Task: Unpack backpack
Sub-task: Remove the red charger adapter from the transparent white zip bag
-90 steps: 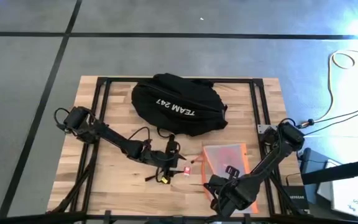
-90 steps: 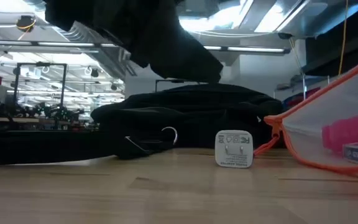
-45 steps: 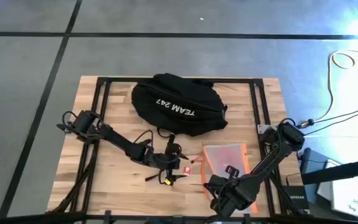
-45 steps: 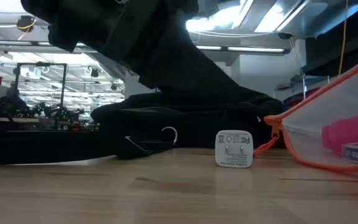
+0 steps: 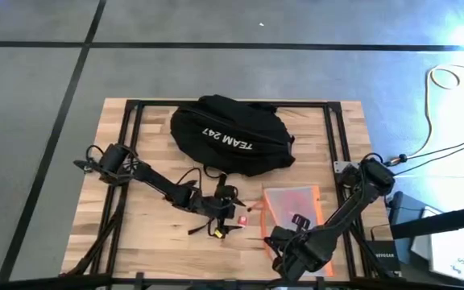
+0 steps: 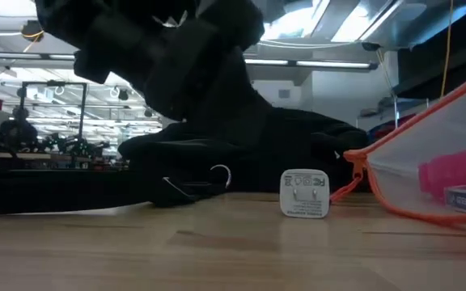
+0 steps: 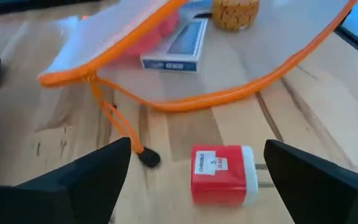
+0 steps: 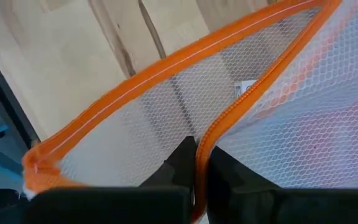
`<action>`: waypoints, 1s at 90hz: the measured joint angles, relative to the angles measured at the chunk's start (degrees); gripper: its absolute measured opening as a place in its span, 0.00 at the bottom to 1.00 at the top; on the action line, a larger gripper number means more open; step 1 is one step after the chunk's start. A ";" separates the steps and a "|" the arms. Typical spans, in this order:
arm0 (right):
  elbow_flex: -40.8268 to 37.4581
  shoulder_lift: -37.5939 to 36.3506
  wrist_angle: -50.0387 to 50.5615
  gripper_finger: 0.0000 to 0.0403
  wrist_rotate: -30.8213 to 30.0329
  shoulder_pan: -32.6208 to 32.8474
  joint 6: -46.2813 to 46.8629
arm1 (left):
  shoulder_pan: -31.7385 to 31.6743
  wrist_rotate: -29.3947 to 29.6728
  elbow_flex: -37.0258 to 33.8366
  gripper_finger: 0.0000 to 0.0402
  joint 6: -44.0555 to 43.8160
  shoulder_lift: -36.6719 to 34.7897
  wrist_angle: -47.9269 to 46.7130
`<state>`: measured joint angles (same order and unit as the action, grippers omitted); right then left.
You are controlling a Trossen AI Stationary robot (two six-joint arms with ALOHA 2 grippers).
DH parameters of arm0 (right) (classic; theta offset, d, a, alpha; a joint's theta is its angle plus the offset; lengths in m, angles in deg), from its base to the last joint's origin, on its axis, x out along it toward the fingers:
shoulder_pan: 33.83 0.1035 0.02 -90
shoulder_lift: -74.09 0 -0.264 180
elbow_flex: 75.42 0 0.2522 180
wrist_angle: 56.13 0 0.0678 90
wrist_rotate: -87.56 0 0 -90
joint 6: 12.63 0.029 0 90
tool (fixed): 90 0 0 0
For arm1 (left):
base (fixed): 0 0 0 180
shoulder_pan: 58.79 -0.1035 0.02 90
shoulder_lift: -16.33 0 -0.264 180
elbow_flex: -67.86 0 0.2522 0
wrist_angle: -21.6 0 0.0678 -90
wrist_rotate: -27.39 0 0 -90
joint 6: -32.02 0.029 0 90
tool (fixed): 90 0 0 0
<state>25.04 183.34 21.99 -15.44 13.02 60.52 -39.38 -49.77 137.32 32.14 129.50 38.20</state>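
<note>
The black backpack (image 5: 232,133) with white lettering lies at the table's far middle, with nothing touching it. In front of it a red and white charger (image 7: 222,174) stands on the wood. My left gripper (image 7: 197,149) is open, one finger on each side of the charger and clear of it. To the right lies a mesh pouch (image 5: 292,208) with orange trim, its zipper pull (image 7: 148,158) on the table beside the charger. My right gripper (image 8: 196,158) is shut on the pouch at its near end. My right gripper pinches the pouch's orange zipper edge (image 8: 211,138) between its two fingers. The edge runs up and away from the fingers. In the low view the pouch (image 6: 435,162) slopes upward from its corner (image 6: 353,174) on the table, so its held end is raised.
Inside the pouch lie a pink item (image 6: 455,174), a blue card box (image 7: 173,53) and a yellowish round object (image 7: 235,12). A backpack strap with a metal ring (image 6: 219,176) rests on the wood left of the charger. Bare wood lies at the near left.
My left gripper has moved toward the table's right edge and down, closing in on the charger. The charger, pouch and backpack have stayed where they were.
</note>
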 joint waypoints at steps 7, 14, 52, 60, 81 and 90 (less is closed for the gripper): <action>0.00 -0.01 -0.03 0.00 0.00 -0.02 0.00 | 0.15 0.09 0.00 0.88 1.52 0.00 0.16; 0.00 0.00 -0.03 0.00 0.00 -0.02 0.00 | 0.41 0.13 0.01 0.88 2.42 0.00 0.73; 0.00 0.00 -0.04 0.00 0.02 -0.02 0.00 | 0.45 -1.45 0.00 0.88 2.85 0.00 0.56; 0.00 0.00 -0.04 0.00 0.03 0.00 0.02 | 0.47 -1.58 0.00 0.88 3.12 0.22 0.40; 0.00 -0.02 -0.03 0.00 0.04 -0.02 0.02 | 0.36 -0.95 0.79 0.88 2.47 2.61 0.09; 0.00 -0.02 -0.02 0.00 0.04 -0.02 0.00 | 0.32 -0.87 1.94 0.88 0.81 4.16 0.14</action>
<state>25.04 183.32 21.98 -15.39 13.00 60.52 -39.06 -50.63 139.26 32.95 133.66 38.34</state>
